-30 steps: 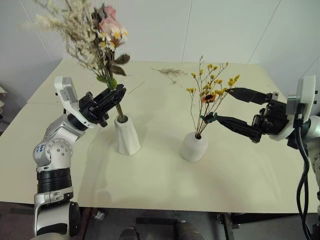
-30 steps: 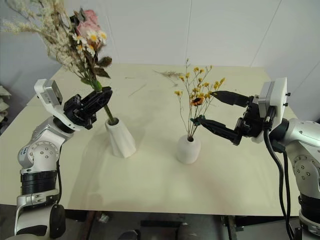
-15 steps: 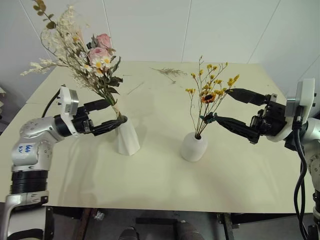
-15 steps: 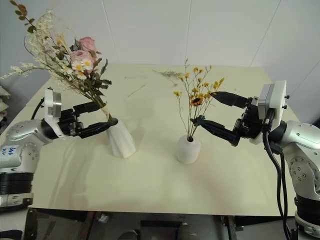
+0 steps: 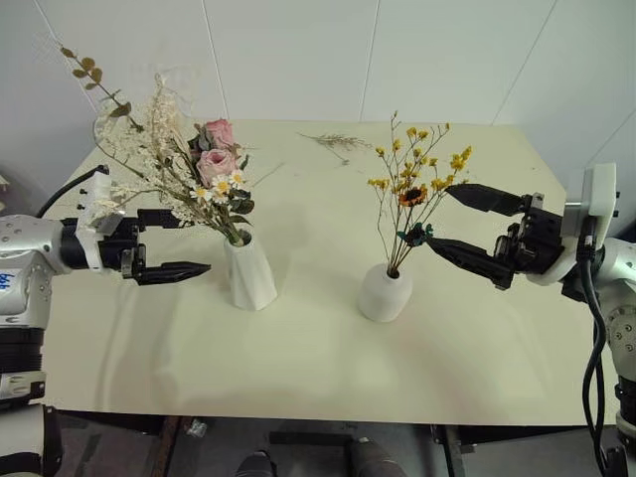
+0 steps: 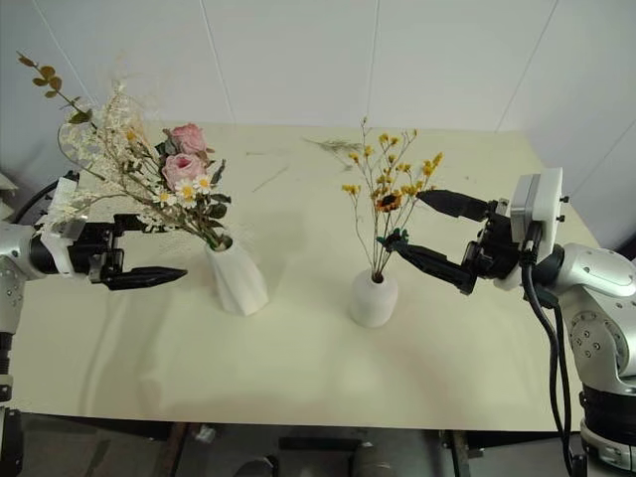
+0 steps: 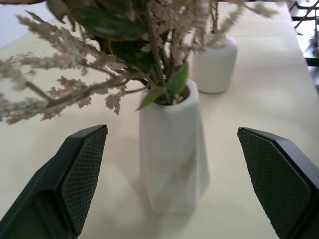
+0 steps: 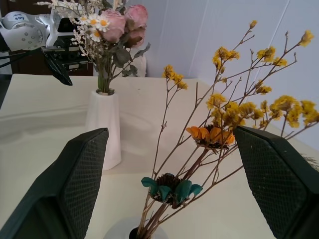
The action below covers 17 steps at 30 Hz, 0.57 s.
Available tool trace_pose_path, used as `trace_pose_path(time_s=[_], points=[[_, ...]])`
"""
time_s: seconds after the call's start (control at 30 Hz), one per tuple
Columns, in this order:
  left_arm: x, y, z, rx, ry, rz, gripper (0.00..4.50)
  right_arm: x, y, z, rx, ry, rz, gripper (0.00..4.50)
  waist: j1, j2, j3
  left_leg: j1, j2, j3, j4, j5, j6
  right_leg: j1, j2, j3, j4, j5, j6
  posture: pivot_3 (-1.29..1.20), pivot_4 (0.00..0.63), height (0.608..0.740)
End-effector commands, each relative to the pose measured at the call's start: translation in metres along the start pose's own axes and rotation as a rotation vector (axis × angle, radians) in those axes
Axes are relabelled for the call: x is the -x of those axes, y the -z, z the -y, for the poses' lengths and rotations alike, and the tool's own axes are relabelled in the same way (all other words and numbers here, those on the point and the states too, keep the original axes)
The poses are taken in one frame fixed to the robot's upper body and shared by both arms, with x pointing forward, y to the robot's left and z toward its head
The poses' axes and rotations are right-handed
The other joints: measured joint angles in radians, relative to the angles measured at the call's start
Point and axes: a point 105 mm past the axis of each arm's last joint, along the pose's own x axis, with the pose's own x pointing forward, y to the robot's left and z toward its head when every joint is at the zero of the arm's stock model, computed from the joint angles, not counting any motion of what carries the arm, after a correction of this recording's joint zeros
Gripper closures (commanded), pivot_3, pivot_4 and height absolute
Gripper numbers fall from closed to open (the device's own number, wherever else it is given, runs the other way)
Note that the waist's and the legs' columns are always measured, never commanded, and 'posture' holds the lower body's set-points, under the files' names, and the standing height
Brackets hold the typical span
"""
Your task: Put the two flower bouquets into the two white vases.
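Both bouquets are in! The rose bouquet stands in the taller vase toward the bench's left edge, left hand spread wide, holding nothing. The yellow sprigs fill the short vase; right hand gapes around them, gripping nothing.

Rose bouquet tops cut off, blurred in left wrist view; short vase partly hidden.
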Motion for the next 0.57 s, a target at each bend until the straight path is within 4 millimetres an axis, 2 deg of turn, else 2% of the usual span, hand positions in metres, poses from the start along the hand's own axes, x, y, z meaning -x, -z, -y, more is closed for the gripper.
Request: trace_pose_path(time_s=[0.03,0.17,0.4,0.57], points=[[0.015,-0.015,0.006,-0.046,0.008,0.02,0.02,0.008,-0.009,0.003,0.053,-0.033,-0.028,0.26,0.001,0.0,0.0,0.0,0.0,0.0,0.0,0.0,0.0,0.0,0.0,0.0,0.0,0.0,0.0,0.0,0.15,0.74],[0.019,-0.017,0.004,-0.051,-0.056,0.057,0.02,0.021,-0.003,0.006,0.074,-0.045,-0.111,0.26,0.001,0.0,0.0,0.0,0.0,0.0,0.0,0.0,0.0,0.0,0.0,0.0,0.0,0.0,0.0,0.0,0.15,0.74],[0.022,-0.001,0.014,0.0,-0.064,0.054,0.02,0.041,-0.003,0.006,0.068,-0.002,-0.181,0.26,0.002,0.0,0.0,0.0,0.0,0.0,-0.001,0.0,0.0,0.0,0.0,0.0,0.0,-0.001,-0.001,0.0,0.15,0.74],[0.025,-0.001,0.014,0.005,-0.079,0.051,0.02,0.04,0.0,0.012,0.086,0.019,-0.181,0.26,-0.001,0.0,0.0,0.001,0.0,0.001,0.0,0.0,0.0,0.0,0.0,0.0,0.001,-0.001,-0.001,0.0,0.15,0.74]])
